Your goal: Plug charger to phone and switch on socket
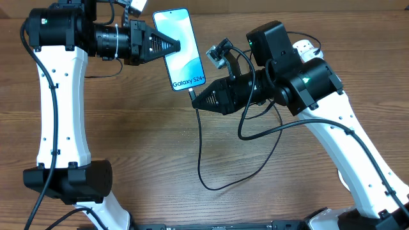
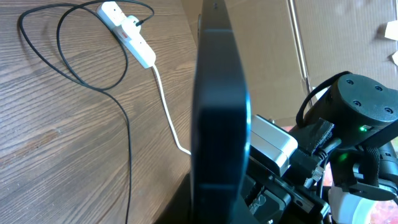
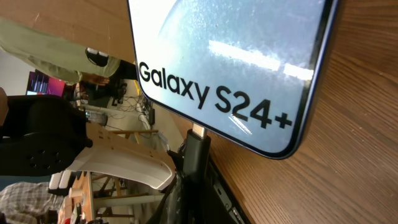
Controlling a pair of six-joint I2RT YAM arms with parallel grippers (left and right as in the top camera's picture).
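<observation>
Here, the phone point(image 1: 184, 61) is clamped at one long edge by the left gripper point(image 1: 177, 45); the tip of the charger point(image 1: 199, 140) (set against the phone's short edge) is pinched by the right gripper point(image 1: 195, 99), the socket point(image 2: 127, 34) lying well apart.

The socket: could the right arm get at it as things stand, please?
Probably not: the right pincer is shut on the charger at the phone, and the socket lies behind the right arm.

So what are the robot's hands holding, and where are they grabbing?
The left gripper holds the phone by one long edge, near the middle. The right gripper pinches the charger at its connector tip, at the phone's bottom edge.
</observation>
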